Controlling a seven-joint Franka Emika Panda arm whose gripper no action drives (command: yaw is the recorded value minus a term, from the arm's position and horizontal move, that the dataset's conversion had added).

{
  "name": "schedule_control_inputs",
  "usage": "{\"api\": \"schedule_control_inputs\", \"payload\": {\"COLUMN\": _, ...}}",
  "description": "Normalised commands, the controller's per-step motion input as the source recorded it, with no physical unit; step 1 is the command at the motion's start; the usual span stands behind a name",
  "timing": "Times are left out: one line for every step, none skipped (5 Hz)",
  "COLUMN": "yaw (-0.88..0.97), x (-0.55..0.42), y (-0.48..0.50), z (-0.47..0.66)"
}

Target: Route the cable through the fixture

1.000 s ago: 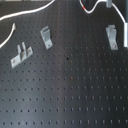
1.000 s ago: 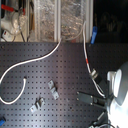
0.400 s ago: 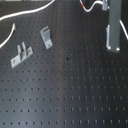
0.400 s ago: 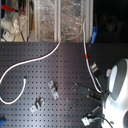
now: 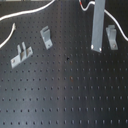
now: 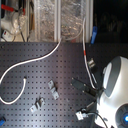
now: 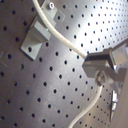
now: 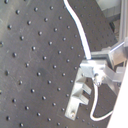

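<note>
— White cord fills the first wrist view; is this the cable point(image 7: 61, 36)?

— Yes. It comes down from the top of the picture, then goes in between the fingers of the gripper point(image 8: 96, 71). The fingers are pressed together on it, and the part inside the grip is hidden. Below them the cable comes out again and leaves the picture.

— Is it inside the slot of the tab?

— I cannot tell; the tab is blurred and cut by the edge.

— And the surface?

— A black board point(image 5: 65, 95) with regular rows of holes. In the first exterior view the fixture point(image 5: 111, 36) stands just beside the grey finger, near the first exterior view's right edge.

— Further away?

— In the second exterior view the white arm point(image 6: 115, 85) covers the lower right. The cable point(image 6: 30, 63) makes a long curve over the board, thin and white, with a red band point(image 6: 85, 50). Behind the board are shelves point(image 6: 65, 17) with clear bags, not sharp.
</note>
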Motion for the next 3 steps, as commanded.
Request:
{"api": "schedule_control_inputs", "payload": {"yaw": 0.19, "x": -0.304, "y": -0.12, "z": 0.01}}
{"api": "schedule_control_inputs", "payload": {"yaw": 0.47, "x": -0.303, "y": 0.028, "z": 0.01}}
{"api": "schedule_control_inputs", "payload": {"yaw": 0.76, "x": -0.188, "y": 0.078, "z": 0.02}}
